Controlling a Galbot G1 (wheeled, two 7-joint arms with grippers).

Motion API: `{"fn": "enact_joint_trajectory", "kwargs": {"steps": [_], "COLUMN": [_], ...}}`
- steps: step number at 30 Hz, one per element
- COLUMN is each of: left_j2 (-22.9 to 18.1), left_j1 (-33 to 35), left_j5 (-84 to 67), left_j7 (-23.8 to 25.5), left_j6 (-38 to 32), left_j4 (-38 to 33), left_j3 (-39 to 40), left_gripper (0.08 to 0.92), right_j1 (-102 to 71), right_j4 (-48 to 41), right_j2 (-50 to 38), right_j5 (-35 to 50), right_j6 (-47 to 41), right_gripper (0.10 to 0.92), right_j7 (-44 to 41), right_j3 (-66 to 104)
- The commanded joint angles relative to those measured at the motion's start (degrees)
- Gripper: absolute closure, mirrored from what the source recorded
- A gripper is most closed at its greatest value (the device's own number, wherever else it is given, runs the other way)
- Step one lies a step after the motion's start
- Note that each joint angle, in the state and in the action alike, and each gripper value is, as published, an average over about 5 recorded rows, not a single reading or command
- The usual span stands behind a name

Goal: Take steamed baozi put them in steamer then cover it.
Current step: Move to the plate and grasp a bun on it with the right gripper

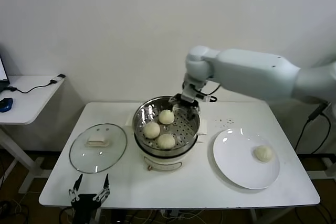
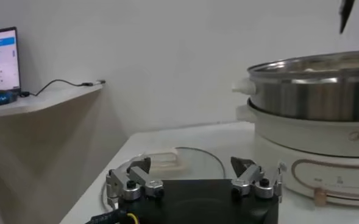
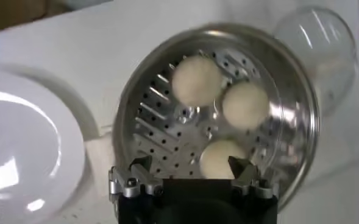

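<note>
Head view: three buns in the steamer, one left on the plate

The right gripper (image 1: 185, 99) is seen above the far rim of the steamer (image 1: 166, 129), fingers spread wide and empty. Three steamed baozi (image 1: 159, 128) lie inside the steamer; a fourth (image 1: 263, 153) rests on the plate (image 1: 236, 163) beside it. The cover (image 1: 98, 147) lies flat on the steamer's other side. The left gripper (image 1: 90, 188) is parked near the cover, open and empty.

A white table (image 1: 294, 192) holds a round white plate (image 1: 236, 166) at four o'clock; a side desk (image 1: 26, 100) with laptop (image 2: 0, 58) sits at nine o'clock.
</note>
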Motion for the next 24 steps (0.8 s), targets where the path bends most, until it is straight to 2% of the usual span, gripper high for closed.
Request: {"fn": "enact_joint_trajectory", "kwargs": {"steps": [1, 6, 12, 19, 24], "left_j2": [-0.06, -0.03, -0.3, -0.44, -0.77], "left_j1": [0.11, 0.18, 0.22, 0.19, 0.2], "left_j5": [0.24, -0.15, 0.17, 1.03, 1.68], "left_j7": [0.04, -0.45, -0.54, -0.58, -0.64], "left_j6": [0.08, 0.19, 0.41, 1.08, 1.34], "left_j4": [-0.42, -0.53, -0.99, -1.41, -1.28], "left_j3": [0.15, 0.04, 0.04, -0.16, -0.15], "left_gripper": [0.177, 0.177, 0.177, 0.177, 0.177], "right_j1": [1.04, -10.96, -27.49, -42.94, -46.37], "right_j4": [3.69, -1.3, -8.92, -16.3, -19.13], "right_j2": [-21.7, -27.56, -29.52, -29.34, -27.75], "right_j5": [18.49, 8.47, -6.47, -15.66, -18.25], "right_j6": [-27.65, -23.57, -15.16, -10.99, -10.46], "right_gripper": [0.203, 0.203, 0.203, 0.203, 0.203], "right_j7": [4.32, -0.69, -3.43, -4.51, -5.09], "right_j3": [-3.44, 4.18, 18.78, 34.06, 37.74]}}
